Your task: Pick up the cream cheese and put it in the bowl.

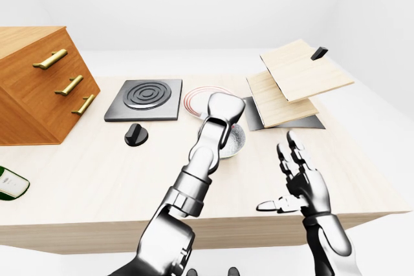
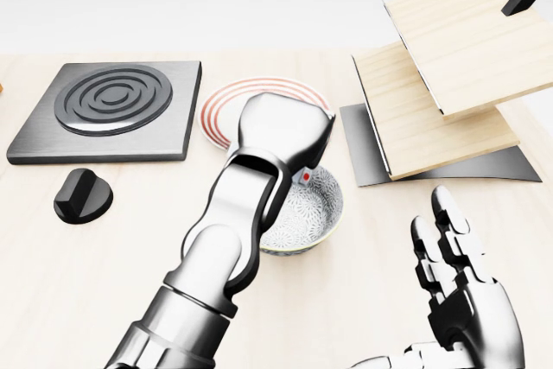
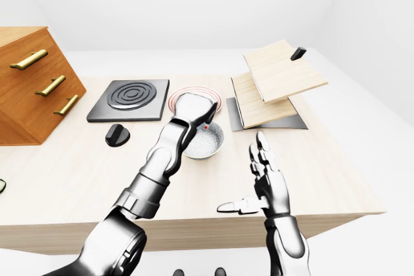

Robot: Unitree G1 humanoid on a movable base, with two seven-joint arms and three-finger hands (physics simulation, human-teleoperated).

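Right hand (image 2: 462, 300), nearest the lens in the head view: upright on its edge, fingers pointing up and slightly apart, thumb out to the side, holding nothing. It hangs over the table (image 2: 104, 300) to the right of and below the bowl (image 2: 315, 213), apart from it.

Left arm reaches in from bottom left. Left hand (image 2: 281, 136) sits directly over the bowl, back of the hand toward the camera, covering the bowl's upper-left part. Fingers are hidden under the hand, so I cannot tell whether they are curled or loose.

Cream cheese (image 2: 305, 175): only a small white sliver with a red mark shows, at the lower right edge of the left hand, over the bowl's inside. Whether it is in the fingers or resting in the bowl cannot be told (too little of it shows).

The bowl is white with a fine grey pattern and stands upright on the table.

Outward from the bowl:
- Just above it, a white plate (image 2: 226, 110) with red rings, partly behind the left hand.
- Left of the plate, a dark square burner plate (image 2: 112, 110) with concentric rings.
- Left of the bowl, a black knob (image 2: 82, 196).
- Right of and above the bowl, stacked pale wood boards (image 2: 449, 84), tilted, on a dark sheet.
- Far left of the bowl in the left-eye view, a wooden drawer cabinet (image 1: 35, 88) with brass handles.
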